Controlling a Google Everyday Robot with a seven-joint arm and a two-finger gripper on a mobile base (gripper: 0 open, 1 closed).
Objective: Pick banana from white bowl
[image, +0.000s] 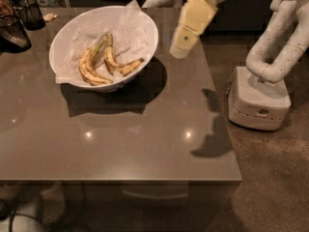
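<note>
No lettering, label, brand or number can be read anywhere in this scene. The grey table [145, 144], the white bowl [59, 46] on its far left part, the dark mesh cup [30, 12] at the far left corner and the white robot base [258, 100] on the floor at right carry no legible marking. The cream gripper [177, 50] hangs above the table's far right part, just right of the bowl; a small dark dot on it spells nothing.
</note>
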